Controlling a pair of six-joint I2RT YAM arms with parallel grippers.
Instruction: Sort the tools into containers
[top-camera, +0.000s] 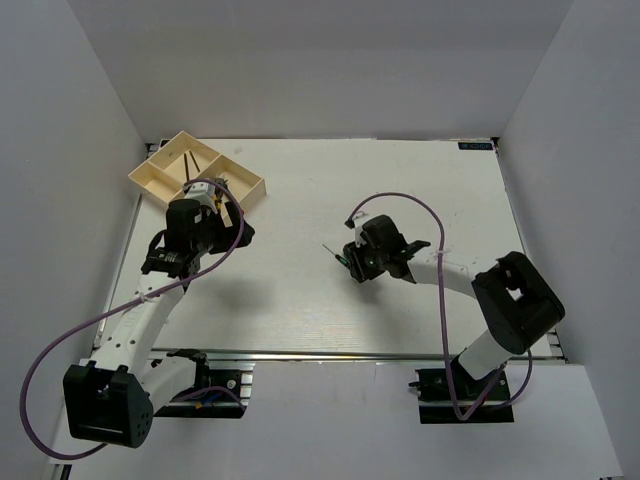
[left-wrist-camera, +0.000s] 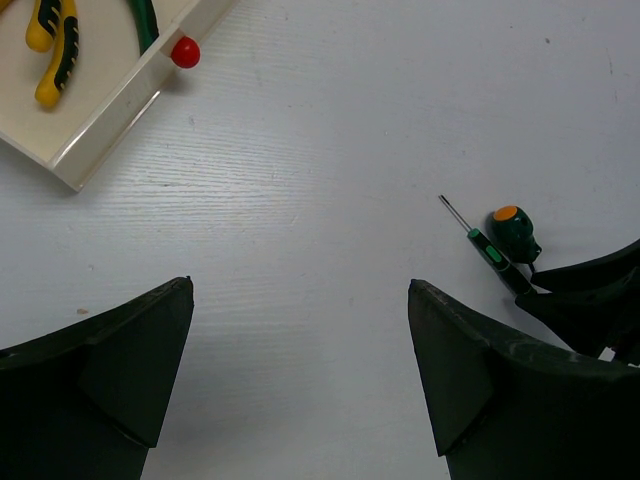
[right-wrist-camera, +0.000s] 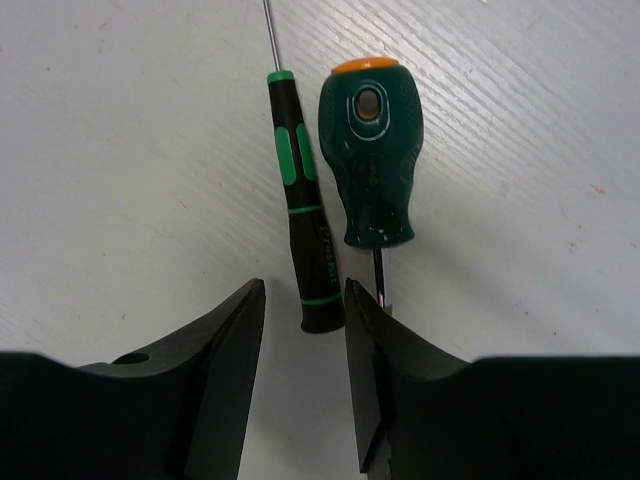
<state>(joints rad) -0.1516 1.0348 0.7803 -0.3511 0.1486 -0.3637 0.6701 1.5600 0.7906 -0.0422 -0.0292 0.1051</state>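
Left gripper (left-wrist-camera: 300, 290): we see its two dark fingers spread wide with nothing between them, hanging over bare table just near of the tray.
Tray (left-wrist-camera: 100, 75): we find this cream, divided container at the far left corner of the table, set at an angle to the table's edges.
Yellow-handled pliers (left-wrist-camera: 50, 45): we see them lying flat inside the tray compartment closest to the left gripper.
Green-handled tool (left-wrist-camera: 146, 20): it shares that compartment, to the right of the pliers; we cannot tell its kind, since the frame cuts it off.
Dark slim tools (top-camera: 190, 161): we make out two thin dark pieces in a farther compartment, too small for us to name.
Red knob (left-wrist-camera: 185, 51): we see it on the table, touching the outside of the tray wall.
Table (top-camera: 300, 310): white and faintly ribbed, it carries everything we describe.
Thin screwdriver (right-wrist-camera: 300, 210): black and green, it lies flat on the table near the middle, well apart from the tray.
Stubby screwdriver (right-wrist-camera: 372, 160): dark green with an orange cap, it lies just beside the thin one, pointing the opposite way.
Right gripper (right-wrist-camera: 302, 290): we see its fingers only narrowly parted, straddling the butt end of the thin screwdriver without clamping it; the stubby one's shaft runs under one finger.
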